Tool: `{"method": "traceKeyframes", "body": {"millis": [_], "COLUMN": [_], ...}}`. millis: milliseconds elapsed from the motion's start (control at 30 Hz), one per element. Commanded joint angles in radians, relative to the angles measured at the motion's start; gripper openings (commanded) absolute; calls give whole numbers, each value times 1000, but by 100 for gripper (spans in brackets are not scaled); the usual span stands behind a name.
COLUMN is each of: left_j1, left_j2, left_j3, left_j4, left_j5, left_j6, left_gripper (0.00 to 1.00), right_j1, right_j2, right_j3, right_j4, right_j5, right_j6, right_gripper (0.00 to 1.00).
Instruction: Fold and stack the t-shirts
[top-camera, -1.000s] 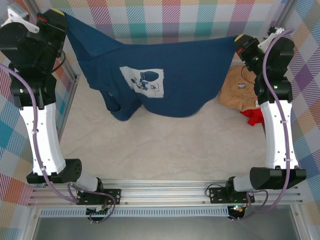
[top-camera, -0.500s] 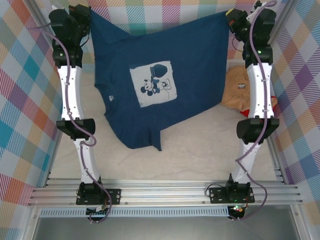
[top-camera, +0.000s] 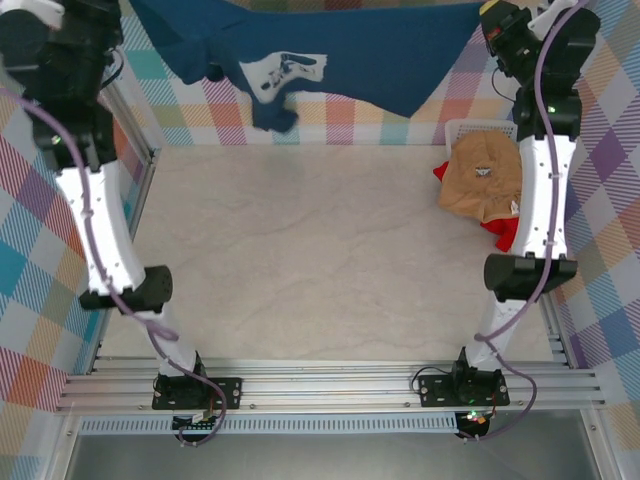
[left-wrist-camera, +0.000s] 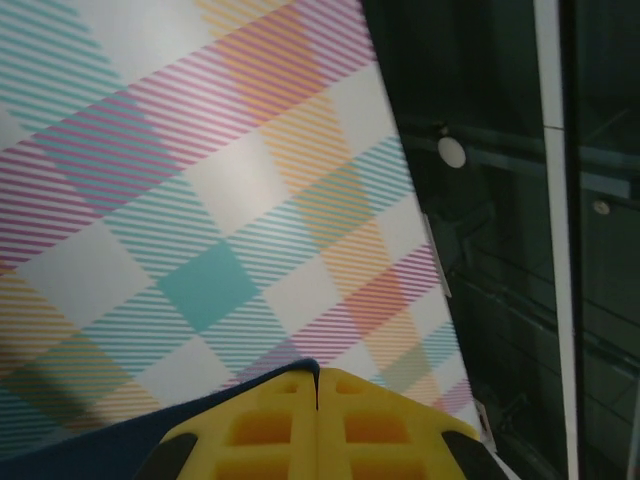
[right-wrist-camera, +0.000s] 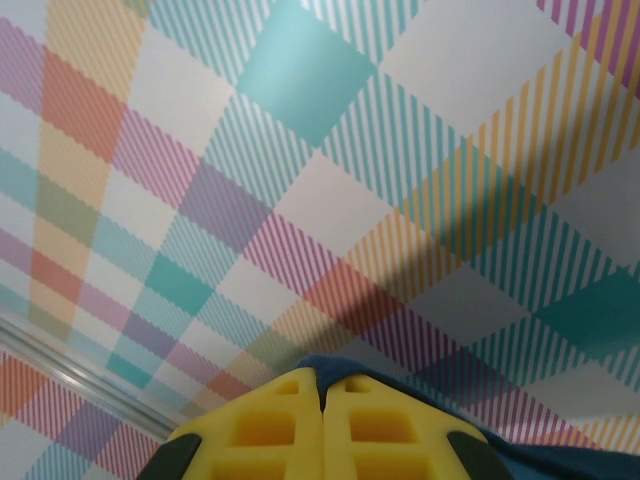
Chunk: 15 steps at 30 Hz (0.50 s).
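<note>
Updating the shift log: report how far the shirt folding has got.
Done: nothing folded yet. In hand: the navy shirt hangs stretched between the left claw and right claw, both shut on its edge. Left: fold it, then the tan shirt and red shirt heaped at the right.

We see a navy shirt (top-camera: 380, 45) with a white print (top-camera: 285, 70), a tan shirt (top-camera: 485, 180), a red shirt (top-camera: 508, 236), a cream table (top-camera: 300, 250) (faintly veined in grey), walls (top-camera: 25, 260) in pastel plaid of teal, orange, purple and white, and yellow fingers (left-wrist-camera: 260, 430).
</note>
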Motion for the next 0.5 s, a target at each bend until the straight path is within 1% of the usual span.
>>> {"method": "traceKeyframes", "body": {"millis": [0,67,100,200,300,333,400,467], "left_j1": [-15,-59,-83,-139,-193,-210,-239,-263], "left_j2": [-158,-300,-386,-615,-821,-878,-966,-1026], "left_j3": [-196,-472,-639,-1170,-1621,-1745,-1912,-2029], "left_j4": [-149,-213,-234,-250,-261,-271,-316,-345], "left_j5": [48,28,7,-49,-134,-152,-190,-192], "left_j6": [105,138,139,109,32,6,-15,-40], "left_gripper": [0,0,0,0,0,0,0,0], "right_j1": [-11,-7,3,31,79,98,125,162], "right_j2": [-108,-188,-239,-349,-380,-378,-363,-346], "right_j3": [-198,-413,-550,-895,-1135,-1202,-1329,-1421], "right_j4": [10,37,60,94,24,-26,-61,-78], "right_j5": [-57,-87,-86,-82,-83,-59,-44,-10], "right_j6": [-23,-22,-28,-34,-91,-114,-121,-143], "right_gripper": [0,0,0,0,0,0,0,0]}}
